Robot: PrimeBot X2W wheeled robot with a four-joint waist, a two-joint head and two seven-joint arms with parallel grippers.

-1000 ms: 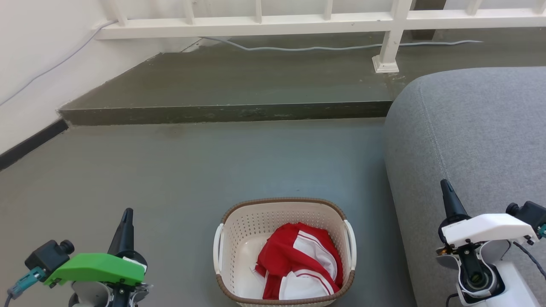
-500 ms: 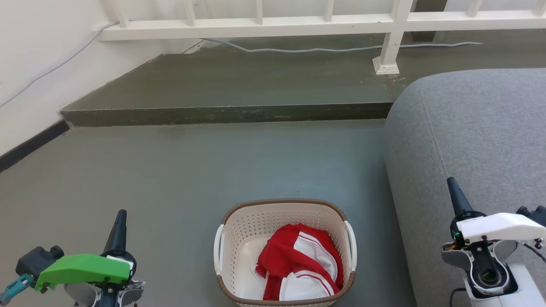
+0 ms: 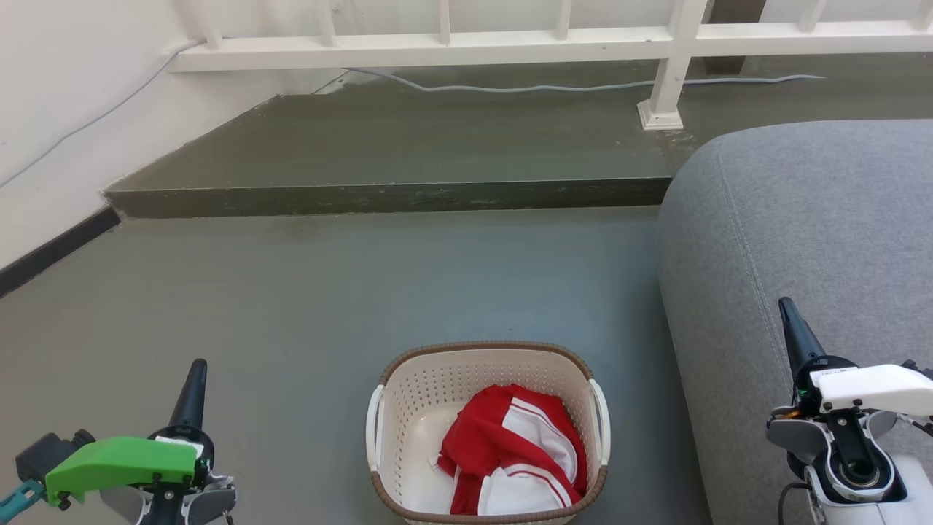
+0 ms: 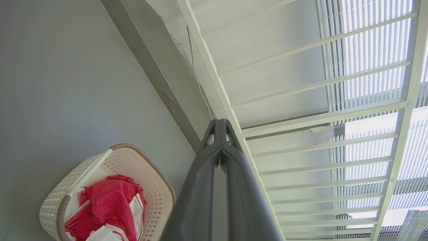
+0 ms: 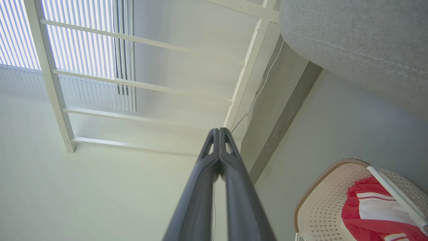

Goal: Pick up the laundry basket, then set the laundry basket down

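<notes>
The cream-white perforated plastic laundry basket (image 3: 426,397) with its brown woven-look rim stands on the grey floor (image 3: 291,292) at the bottom centre of the head view. A crumpled red-and-white garment (image 3: 503,437) lies inside it. The left gripper (image 3: 195,373) sits at the lower left and the right gripper (image 3: 791,313) at the lower right, against the grey fabric sofa (image 3: 802,219) (both well apart from the basket). In each wrist view the jaws are pressed together, holding nothing.
</notes>
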